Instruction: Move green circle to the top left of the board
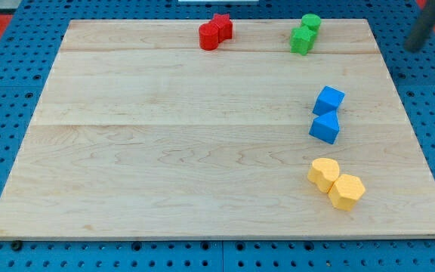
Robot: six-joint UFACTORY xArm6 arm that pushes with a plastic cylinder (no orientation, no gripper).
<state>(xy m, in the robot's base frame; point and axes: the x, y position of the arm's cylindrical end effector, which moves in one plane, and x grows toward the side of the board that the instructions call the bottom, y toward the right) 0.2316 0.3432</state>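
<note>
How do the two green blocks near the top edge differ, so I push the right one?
The green circle is round-topped and sits nearer the view's top; the green star has a notched outline and lies just below it, slightly to the view's left. The star looks a little larger. Both share the same green and appear to touch. My tip is off the board, to their right.

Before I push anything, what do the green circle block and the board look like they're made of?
The round green circle block looks like moulded plastic: uniform saturated colour, smooth, slightly glossy faces. The pale board looks like unpainted wood with a matte finish: visible grain and plank seams. Both are judged by appearance only.
</note>
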